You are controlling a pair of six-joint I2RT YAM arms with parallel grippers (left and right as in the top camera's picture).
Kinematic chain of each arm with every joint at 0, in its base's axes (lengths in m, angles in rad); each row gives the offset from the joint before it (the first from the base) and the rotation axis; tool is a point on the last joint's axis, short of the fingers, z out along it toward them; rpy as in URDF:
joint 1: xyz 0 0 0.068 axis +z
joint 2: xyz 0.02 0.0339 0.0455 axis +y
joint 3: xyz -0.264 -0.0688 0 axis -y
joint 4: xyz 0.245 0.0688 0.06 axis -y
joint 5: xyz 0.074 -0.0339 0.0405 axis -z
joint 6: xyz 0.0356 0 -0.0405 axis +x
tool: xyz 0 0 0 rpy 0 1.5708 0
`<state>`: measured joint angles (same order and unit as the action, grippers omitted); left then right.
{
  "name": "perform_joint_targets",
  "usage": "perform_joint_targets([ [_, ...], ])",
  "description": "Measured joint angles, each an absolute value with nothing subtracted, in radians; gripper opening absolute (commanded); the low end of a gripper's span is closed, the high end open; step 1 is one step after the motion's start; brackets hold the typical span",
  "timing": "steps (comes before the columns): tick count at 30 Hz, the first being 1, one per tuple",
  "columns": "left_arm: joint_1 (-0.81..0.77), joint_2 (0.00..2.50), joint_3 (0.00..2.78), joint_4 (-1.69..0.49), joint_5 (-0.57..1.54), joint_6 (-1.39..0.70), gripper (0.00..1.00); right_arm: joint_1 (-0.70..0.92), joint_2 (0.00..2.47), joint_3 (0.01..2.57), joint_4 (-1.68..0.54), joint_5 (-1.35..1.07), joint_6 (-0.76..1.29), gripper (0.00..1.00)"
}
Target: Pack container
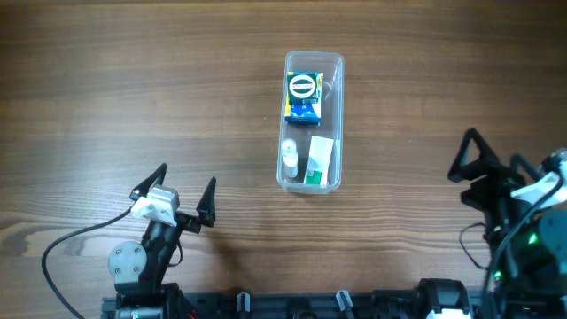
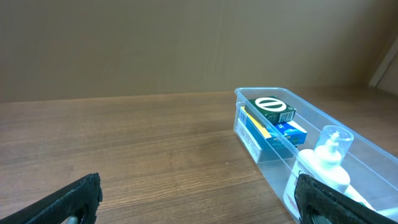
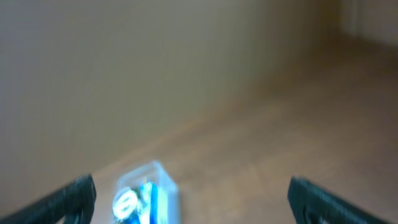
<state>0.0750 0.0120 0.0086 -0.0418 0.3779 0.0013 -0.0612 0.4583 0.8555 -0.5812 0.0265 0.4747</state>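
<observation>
A clear plastic container (image 1: 339,124) stands upright at the middle of the wooden table. Inside it lie a blue box with a green and white round label (image 1: 303,96), a small white bottle (image 1: 290,157) and a green and white packet (image 1: 319,159). The left wrist view shows the same container (image 2: 323,115) at its right, with the label box (image 2: 273,109) and the white bottle (image 2: 326,163). My left gripper (image 1: 182,197) stands open near the front left, empty. Open and empty too, my right gripper (image 1: 485,167) sits at the front right. The right wrist view is blurred, showing the container (image 3: 144,194) low at left.
Black arm bases and a cable (image 1: 66,248) run along the table's front edge. A plain wall rises behind the table in both wrist views.
</observation>
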Motion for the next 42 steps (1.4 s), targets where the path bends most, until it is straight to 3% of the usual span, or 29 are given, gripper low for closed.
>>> perform_joint_targets([
  [7,0.075,0.012,0.009,-0.041,0.378,0.001,1.0,-0.057,0.228,0.387,-0.196,-0.131,0.457,1.0],
  [13,0.075,0.012,0.009,-0.041,0.378,0.001,1.0,0.023,0.16,0.202,-0.012,-0.154,0.346,1.0],
  [23,0.075,0.012,0.009,-0.041,0.378,0.001,1.0,0.025,0.139,0.117,0.03,-0.154,0.105,1.0],
  [42,0.075,0.012,0.009,-0.041,0.378,0.001,1.0,-0.02,0.02,0.007,0.005,-0.154,0.021,1.0],
])
